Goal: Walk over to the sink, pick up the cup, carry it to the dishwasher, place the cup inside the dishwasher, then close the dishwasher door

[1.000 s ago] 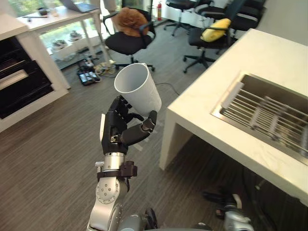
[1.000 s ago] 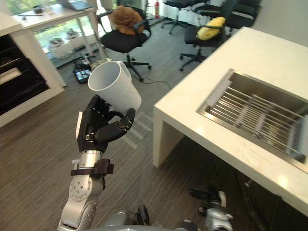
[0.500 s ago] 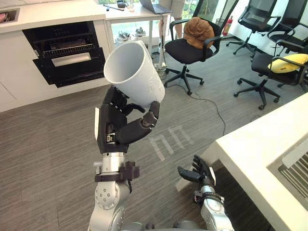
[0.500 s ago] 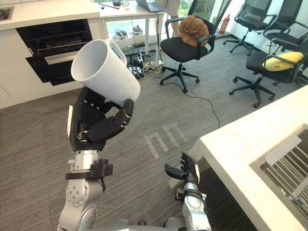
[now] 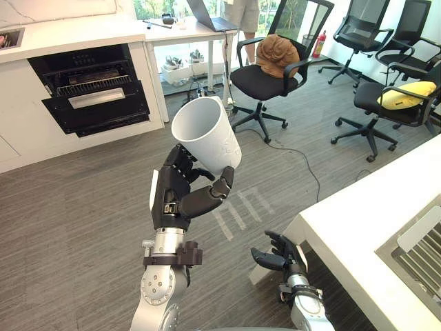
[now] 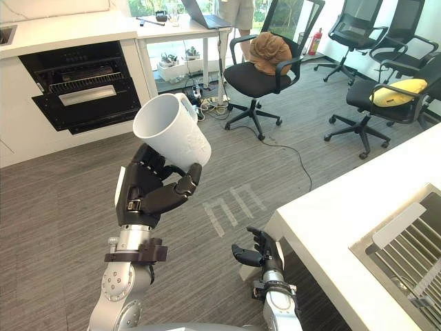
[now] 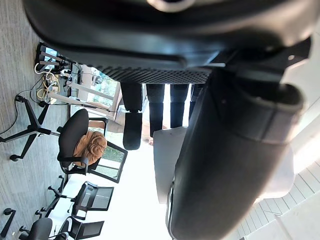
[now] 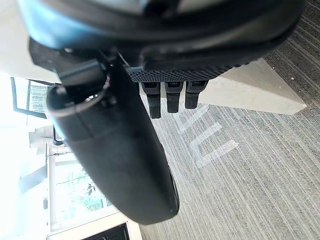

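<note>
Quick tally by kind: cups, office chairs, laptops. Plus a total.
Cups: 1, the white cup in the left hand
Office chairs: 4
Laptops: 1, the laptop on the far desk
Total: 6

A white cylindrical cup [image 5: 207,138] with a side handle sits tilted, mouth up, gripped in the left robot hand's [image 5: 180,198] curled fingers. The black dishwasher [image 5: 89,89] is well apart from it, with its rack showing.
</note>
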`<state>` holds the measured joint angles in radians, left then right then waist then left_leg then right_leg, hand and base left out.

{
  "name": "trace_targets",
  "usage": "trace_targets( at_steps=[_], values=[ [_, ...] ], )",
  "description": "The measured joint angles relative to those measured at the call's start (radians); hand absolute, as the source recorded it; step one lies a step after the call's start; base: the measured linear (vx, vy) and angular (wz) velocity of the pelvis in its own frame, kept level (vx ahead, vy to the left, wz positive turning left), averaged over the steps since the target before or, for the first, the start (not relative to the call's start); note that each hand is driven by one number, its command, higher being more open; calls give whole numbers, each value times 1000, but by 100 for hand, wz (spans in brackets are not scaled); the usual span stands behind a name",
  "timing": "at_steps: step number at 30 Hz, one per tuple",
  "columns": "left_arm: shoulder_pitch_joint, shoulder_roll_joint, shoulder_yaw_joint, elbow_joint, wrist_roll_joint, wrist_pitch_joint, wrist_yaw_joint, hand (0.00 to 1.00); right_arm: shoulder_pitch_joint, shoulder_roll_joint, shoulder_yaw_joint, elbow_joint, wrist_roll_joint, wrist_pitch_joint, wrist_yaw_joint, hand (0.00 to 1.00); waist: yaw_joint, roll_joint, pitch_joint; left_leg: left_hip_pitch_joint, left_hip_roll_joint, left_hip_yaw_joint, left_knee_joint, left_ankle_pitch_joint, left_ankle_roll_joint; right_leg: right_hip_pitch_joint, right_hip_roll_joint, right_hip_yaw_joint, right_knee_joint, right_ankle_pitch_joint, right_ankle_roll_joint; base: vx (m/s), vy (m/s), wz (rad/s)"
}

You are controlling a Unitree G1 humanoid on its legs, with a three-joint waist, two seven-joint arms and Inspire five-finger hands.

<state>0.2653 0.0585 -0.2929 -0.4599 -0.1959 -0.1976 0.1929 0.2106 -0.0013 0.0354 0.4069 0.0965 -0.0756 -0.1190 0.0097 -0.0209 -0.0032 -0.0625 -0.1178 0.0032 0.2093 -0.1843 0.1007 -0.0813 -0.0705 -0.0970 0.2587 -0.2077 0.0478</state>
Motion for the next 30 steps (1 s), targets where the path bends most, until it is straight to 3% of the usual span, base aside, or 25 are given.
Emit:
trace_targets(
  at_steps=[11,18,30],
  values=[
    [28,4,1,0,-1,0,-2,30,-6,-6,32,-10,39,-2,-20,90,-6,11,-8,4,-4,-64,-86,80,-10,-1,-3,-57,-32,29,-18,-13,-54,17],
    [39,8,8,0,-1,0,-4,30,-79,-14,113,-66,36,-21,-8,90,1,11,-8,18,12,-43,-140,123,-17,-18,13,-35,-34,56,-33,-48,-43,-8],
    [39,4,25,-1,-1,0,-7,30,-128,-21,149,-92,18,-26,-3,90,4,11,-8,14,16,-34,-167,141,-19,-36,17,-25,-40,67,-34,8,0,-3]
  ],
)
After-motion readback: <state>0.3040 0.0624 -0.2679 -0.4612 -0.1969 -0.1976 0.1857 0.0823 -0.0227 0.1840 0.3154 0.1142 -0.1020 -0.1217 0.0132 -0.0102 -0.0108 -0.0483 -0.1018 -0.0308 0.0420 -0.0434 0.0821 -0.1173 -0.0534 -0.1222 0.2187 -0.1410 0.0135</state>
